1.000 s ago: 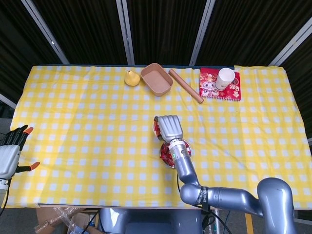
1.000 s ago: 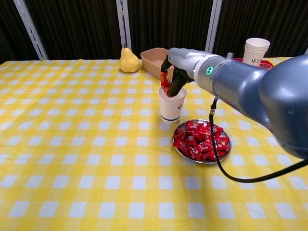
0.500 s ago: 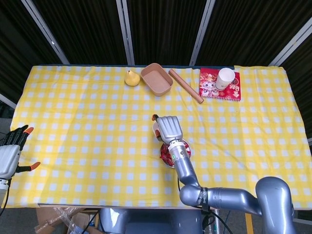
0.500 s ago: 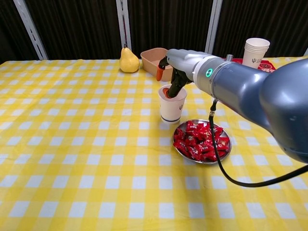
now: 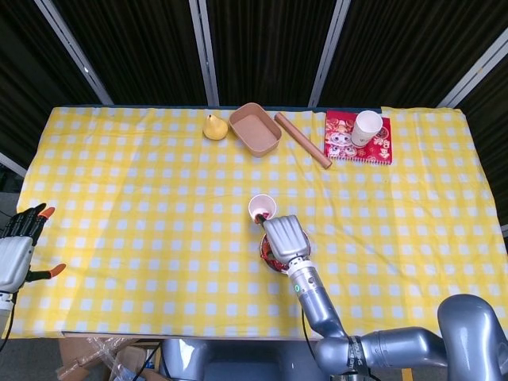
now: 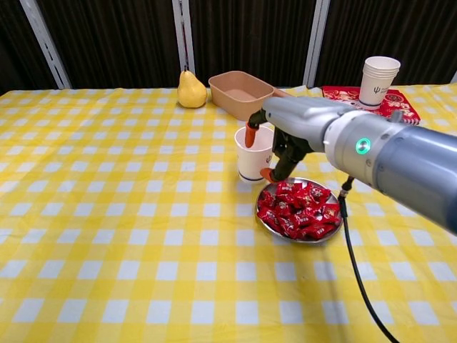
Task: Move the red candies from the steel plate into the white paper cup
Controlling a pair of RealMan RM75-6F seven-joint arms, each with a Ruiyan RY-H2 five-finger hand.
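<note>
While the right hand hangs just above the far rim of the steel plate, at about 11 o'clock of the dish in the chest view, its orange-tipped fingers are spread and point down with nothing between them, one tip close to the side of the white paper cup. The cup stands upright just beyond the plate, at its 11 o'clock, and whether the 2 touch cannot be told. The red candies lie heaped in the plate, filling most of it; in the head view the hand covers much of the plate, and the cup's open mouth shows just past it at 11 o'clock, its contents too small to make out. The left hand is seen only in the head view, at 9 o'clock off the table's edge, fingers apart and holding nothing. Along the far side of the yellow checked tablecloth stand a pear, a tan tray, a wooden rod, and a stack of paper cups on a red booklet at 1 o'clock.
</note>
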